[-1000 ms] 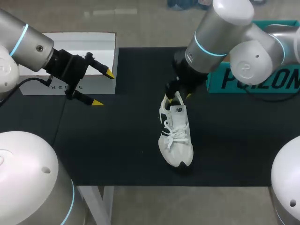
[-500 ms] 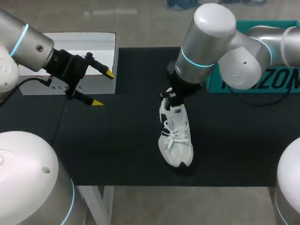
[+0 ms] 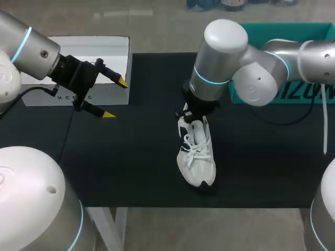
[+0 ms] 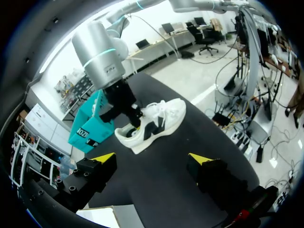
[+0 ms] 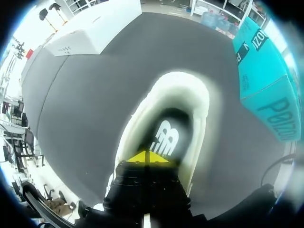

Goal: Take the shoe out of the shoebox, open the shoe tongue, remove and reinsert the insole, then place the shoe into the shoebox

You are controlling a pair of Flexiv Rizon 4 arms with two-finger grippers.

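A white shoe (image 3: 197, 154) with a black side logo stands upright on the black mat (image 3: 131, 167), toe toward the front edge. My right gripper (image 3: 192, 111) is down at the shoe's opening, near the heel. In the right wrist view its yellow tips (image 5: 148, 157) meet shut just above the insole (image 5: 167, 137), at the tongue end of the opening. Nothing shows between them. From the left wrist view the shoe (image 4: 156, 121) lies well ahead, with the right gripper (image 4: 131, 117) on it. My left gripper (image 3: 115, 98) hovers open in front of the white shoebox (image 3: 78, 57), far from the shoe.
A teal box (image 3: 285, 78) stands at the back right behind my right arm. It also shows beside the shoe in both wrist views, teal box (image 4: 88, 128) and teal box (image 5: 266, 90). The white shoebox (image 5: 90, 33) lies beyond the shoe's heel.
My right gripper's fingers have closed, and the arm has come down over the shoe's opening. The shoe and my left arm have not moved.
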